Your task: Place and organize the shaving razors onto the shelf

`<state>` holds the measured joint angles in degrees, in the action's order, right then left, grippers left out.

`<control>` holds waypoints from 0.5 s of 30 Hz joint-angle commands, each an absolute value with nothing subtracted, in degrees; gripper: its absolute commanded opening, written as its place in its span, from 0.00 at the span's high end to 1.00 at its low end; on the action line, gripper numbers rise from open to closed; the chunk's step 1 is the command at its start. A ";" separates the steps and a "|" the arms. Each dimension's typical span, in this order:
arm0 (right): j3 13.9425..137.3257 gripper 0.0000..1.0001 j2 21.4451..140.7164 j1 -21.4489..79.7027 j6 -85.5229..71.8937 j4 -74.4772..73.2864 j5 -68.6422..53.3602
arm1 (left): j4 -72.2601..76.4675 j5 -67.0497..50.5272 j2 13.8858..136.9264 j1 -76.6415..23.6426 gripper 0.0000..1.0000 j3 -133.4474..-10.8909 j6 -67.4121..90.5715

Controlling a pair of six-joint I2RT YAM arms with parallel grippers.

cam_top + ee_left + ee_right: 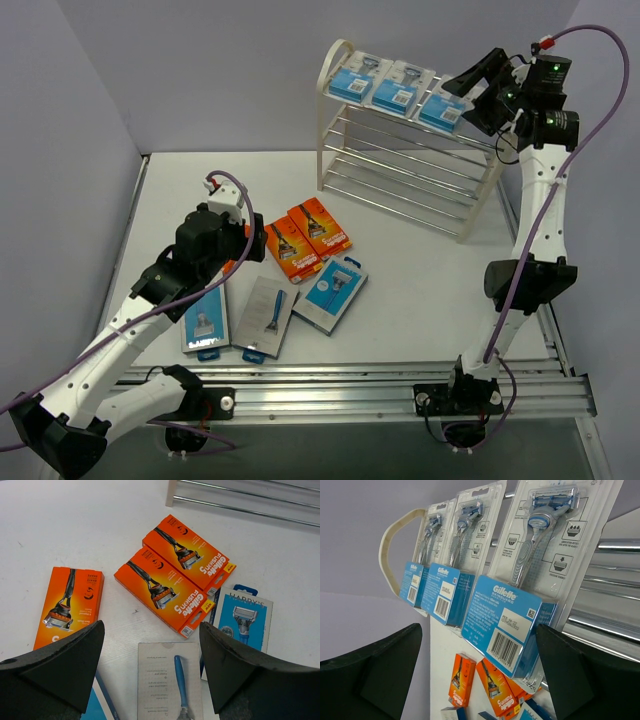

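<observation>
The shelf (334, 62) stands at the far right of the table (420, 290), and its top tier carries three blue-and-clear blister packs in a row: the left pack (352, 80), the middle pack (397, 87) and the right pack (443, 106). The right wrist view shows them as Gillette razors lying flat across the rods, with their blue card ends toward the camera. The lower tiers show only bare rods.

The other razors lie on the table near the left arm. Two orange boxes (293, 248) (320, 227) sit side by side and touching, both angled. A third orange box (70, 605) lies apart to their left; in the top view it is mostly hidden under the left wrist. Just nearer than the pair is a blue Harry's pack (332, 292). To its left lies a grey card pack (267, 315), then a blue-grey pack (205, 325) at the near left.

The right arm rises tall from its base, its elbow bent beside the shelf's right end. Its wrist is turned left so the right gripper (462, 98) sits at the right pack's edge. Its fingers are spread wide, with one at the card's side.

The left arm reaches forward low over the table. The left gripper (151, 627) points forward and slightly down above the gap between the orange boxes and the grey card pack, fingers parted and holding nothing.
</observation>
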<state>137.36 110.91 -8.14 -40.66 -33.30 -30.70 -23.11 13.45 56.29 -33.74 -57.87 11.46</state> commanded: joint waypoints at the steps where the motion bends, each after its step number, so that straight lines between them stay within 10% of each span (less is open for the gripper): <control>1: 137.29 0.08 112.15 -7.65 -41.13 -30.15 -32.17 | -22.76 14.24 56.43 -34.10 0.14 -58.62 10.81; 15: 136.93 0.08 113.03 -7.38 -41.75 -27.95 -32.78 | -22.68 14.06 56.78 -34.10 0.14 -58.62 10.81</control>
